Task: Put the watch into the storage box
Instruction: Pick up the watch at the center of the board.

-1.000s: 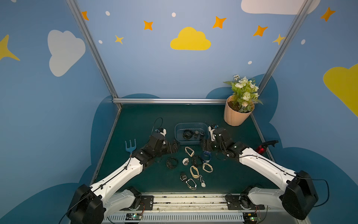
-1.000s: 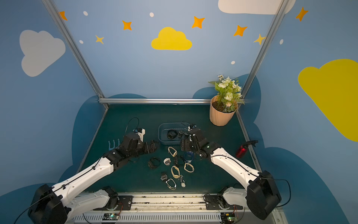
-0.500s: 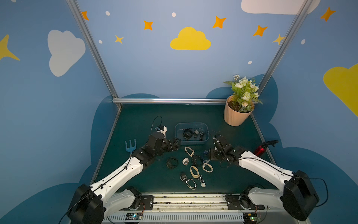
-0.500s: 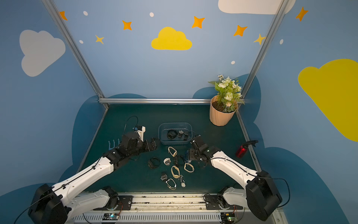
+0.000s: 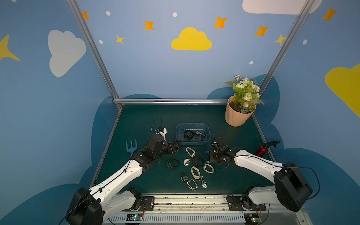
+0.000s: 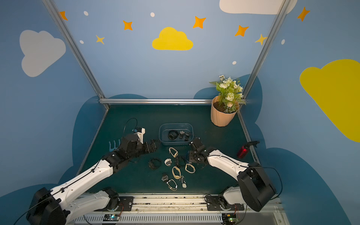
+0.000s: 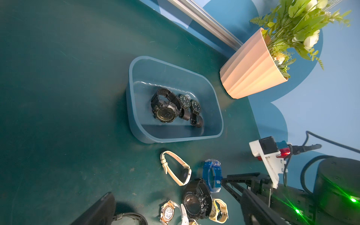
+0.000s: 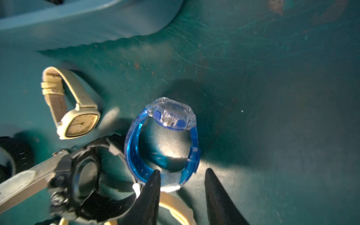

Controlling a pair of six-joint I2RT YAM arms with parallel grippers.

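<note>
Finding: the right gripper [image 8: 181,175] is down at the blue watch [image 8: 136,140]. The watch stands on its strap edge on the desk [image 5: 140,116], just off the near right corner of the box [image 5: 191,143] and not touching it. The jaws are half narrowed and straddle the lowest part of the strap. One finger [image 8: 154,185] looks to touch the strap while the other stands just clear, so I cannot tell whether a firm pinch exists. The strap is the sensible hold, being thin and raised off the desk, with the bulky clear case away from the fingers. The approach brings the left finger over the edges of the black watch [image 8: 83,175] and the cream watch [image 8: 78,120] close alongside. The left gripper [image 5: 177,144] is spread wide and empty by the box's near left corner, in my judgement parked to leave the opening free. Three black watches [image 7: 165,109] already lie inside the box, and several others remain loose toward the near edge, so the task looks partly done. Against the frame one second earlier, the right gripper has drawn back from the box corner, dropped to the desk and closed from fully spread. The left arm, the blue watch and the box contents are unchanged.
</note>
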